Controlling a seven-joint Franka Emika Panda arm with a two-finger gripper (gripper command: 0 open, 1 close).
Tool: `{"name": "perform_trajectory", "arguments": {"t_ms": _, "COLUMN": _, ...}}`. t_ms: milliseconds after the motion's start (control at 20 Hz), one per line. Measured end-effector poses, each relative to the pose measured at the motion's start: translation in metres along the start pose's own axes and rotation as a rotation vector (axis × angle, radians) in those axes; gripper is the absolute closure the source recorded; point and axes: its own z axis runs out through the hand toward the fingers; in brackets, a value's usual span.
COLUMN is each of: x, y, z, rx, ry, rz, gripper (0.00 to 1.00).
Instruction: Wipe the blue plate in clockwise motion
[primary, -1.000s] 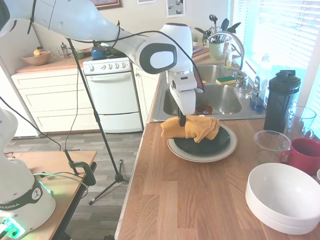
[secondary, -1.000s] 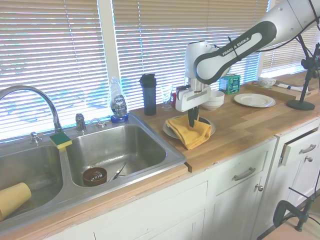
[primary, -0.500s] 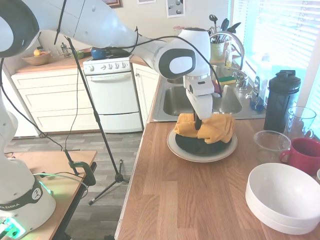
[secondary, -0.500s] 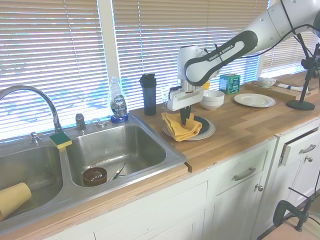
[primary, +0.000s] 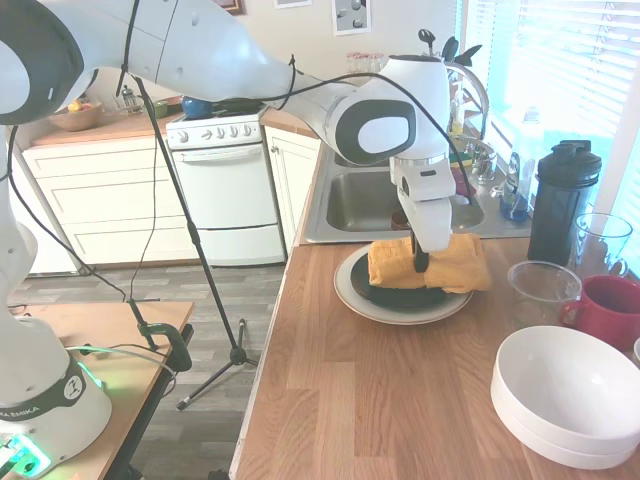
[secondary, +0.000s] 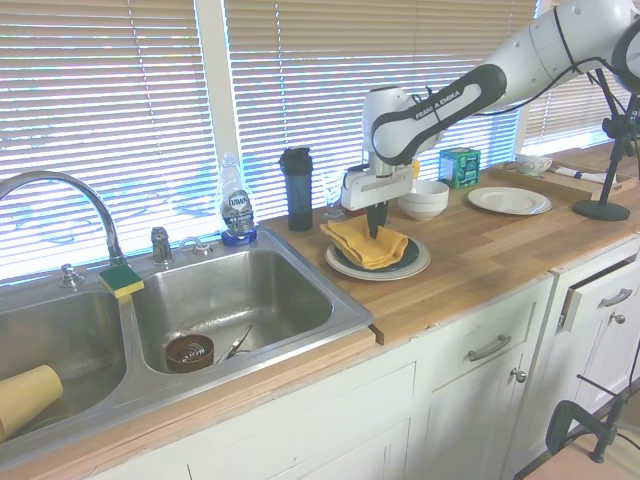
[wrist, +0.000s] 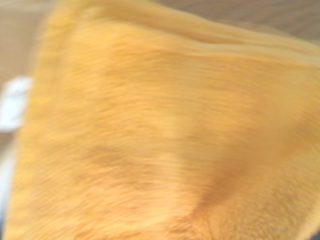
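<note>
**Gripper pinching cloth on blue plate**

Gripper (primary: 421, 263) pts straight down, fingers clamped on a yellow cloth (primary: 428, 264) pressed onto the blue plate (primary: 400, 297). Plate sits inside a bigger cream plate (secondary: 378, 270) on the wood counter (primary: 380, 400), just beside the sink (secondary: 225, 300). Arm reads "FRANKA EMIKA". Dish soap bottle (secondary: 236, 205) by window: "Dawn". Wrist cam: all cloth, blurred.

White arm (primary: 200, 50), dark joint caps, black cables, Franka Emika lettering
</note>
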Motion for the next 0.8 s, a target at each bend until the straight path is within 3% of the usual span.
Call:
{"name": "perform_trajectory", "arguments": {"t_ms": 350, "x": 0.011, "y": 0.027, "z": 0.004, "rx": -0.012, "ry": 0.000, "rz": 0.020, "gripper": 1.00}}
{"name": "perform_trajectory", "arguments": {"t_ms": 800, "x": -0.039, "y": 0.065, "z": -0.009, "rx": -0.006, "ry": 0.000, "rz": -0.033, "gripper": 1.00}}
